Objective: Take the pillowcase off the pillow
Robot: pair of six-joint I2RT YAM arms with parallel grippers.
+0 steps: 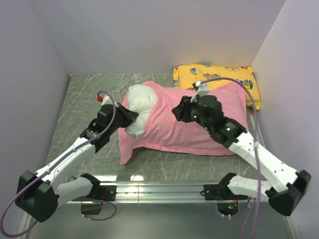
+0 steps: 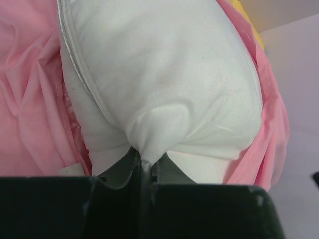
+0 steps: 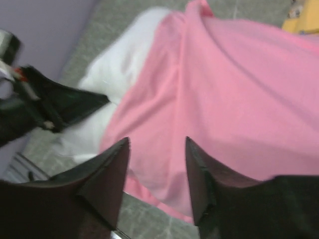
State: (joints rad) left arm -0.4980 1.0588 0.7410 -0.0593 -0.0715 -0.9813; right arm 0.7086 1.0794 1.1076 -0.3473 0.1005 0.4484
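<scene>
The pillowcase (image 1: 199,124) lies spread across the middle of the bench (image 1: 79,94), pink and rumpled. It covers the right-hand part of the pillow (image 1: 142,102), whose white left end bulges out bare from the open mouth. A loose pink flap trails toward the near edge below that bare end.

The left claw (image 1: 130,115) is pinched tight on a small fold of the pillow's white fabric at the exposed end. In the left wrist view the cloth gathers to a point between the 2 closed fingers, with pink on both sides.

The right claw (image 3: 157,149) sits over the pillowcase near its middle. Its 2 fingers stand moderately apart with nothing between them, and pink cloth shows through the gap.

A yellow pillow (image 1: 219,77) with cartoon vehicles lies at the far right corner, with the pillowcase's far edge against it.
</scene>
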